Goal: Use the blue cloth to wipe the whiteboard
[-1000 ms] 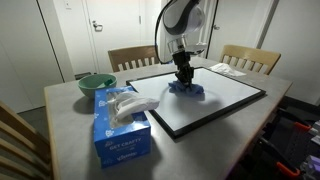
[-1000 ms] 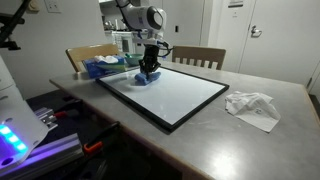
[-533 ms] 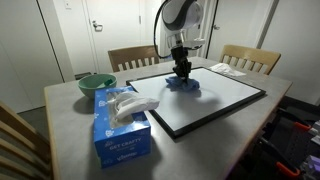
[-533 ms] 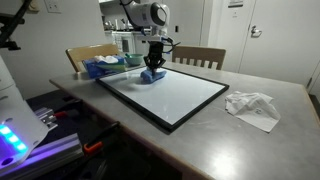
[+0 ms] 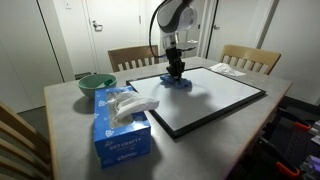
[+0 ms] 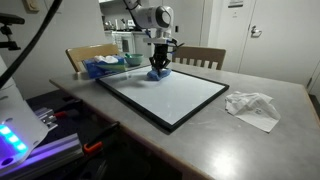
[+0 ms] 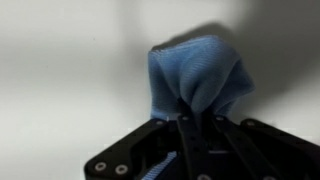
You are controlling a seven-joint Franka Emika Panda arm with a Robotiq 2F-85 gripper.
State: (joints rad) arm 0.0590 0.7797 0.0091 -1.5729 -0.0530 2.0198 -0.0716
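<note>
The gripper (image 5: 175,70) is pointing straight down, its fingers (image 7: 186,135) closing tightly on a fold of the blue cloth (image 7: 195,75). The rest of the cloth is bunching out just beyond the fingertips and resting on the whiteboard (image 5: 220,95), which is lying flat directly under the fingers. In both exterior views the cloth (image 6: 157,74) is sitting away from the corners of the board. A tissue box (image 5: 120,125) and a green bowl (image 5: 96,85) are standing well away from the fingers, off the board on the table (image 5: 62,120).
</note>
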